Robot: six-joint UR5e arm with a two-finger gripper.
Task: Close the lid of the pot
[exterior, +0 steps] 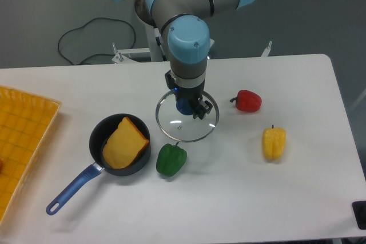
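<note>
The pot (100, 136) is a small dark saucepan with a long blue handle, standing on the white table left of centre with a yellow wedge inside it. The lid (182, 126), clear glass with a metal rim and a blue knob, is to the pot's right, held well above the table. My gripper (187, 106) comes straight down on the lid's centre and is shut on the blue knob. The lid is apart from the pot, about one lid-width to its right.
A green pepper (171, 160) lies just below the lid, between lid and pot. A red pepper (247, 101) and a yellow pepper (273, 142) lie to the right. A yellow tray (20, 141) sits at the left table edge.
</note>
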